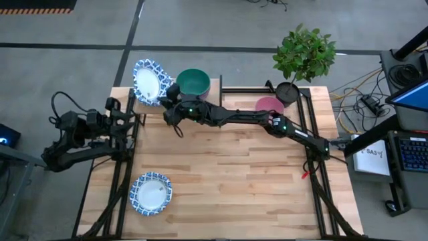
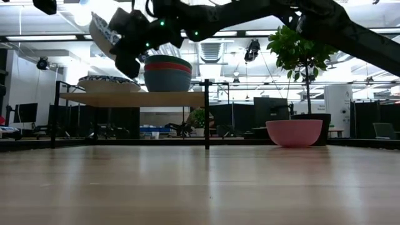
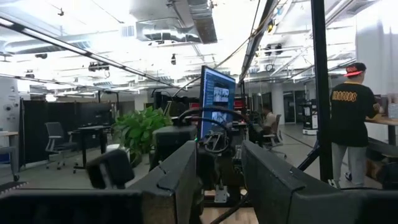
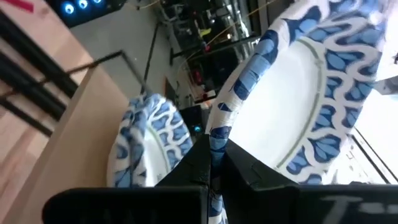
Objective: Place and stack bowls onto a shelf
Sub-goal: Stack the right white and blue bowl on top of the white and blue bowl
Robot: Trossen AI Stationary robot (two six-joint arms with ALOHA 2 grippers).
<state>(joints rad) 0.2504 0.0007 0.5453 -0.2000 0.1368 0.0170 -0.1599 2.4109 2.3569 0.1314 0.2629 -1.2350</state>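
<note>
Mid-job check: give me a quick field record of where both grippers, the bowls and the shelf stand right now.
right gripper: shut on the rim of a patterned bowl, held tilted above the shelf
shelf left side: patterned bowls already there, under the held one
shelf right side: stack of plain bowls, green on top
pink bowl: on the table beside the plant pot
another patterned bowl: on the table, near front left
left gripper: open, empty, parked at the table's left edge

held white bowl (image 4: pixel 311 99) cut off by frame edge, shelf (image 1: pixel 214 90) mostly hidden under bowls
</note>
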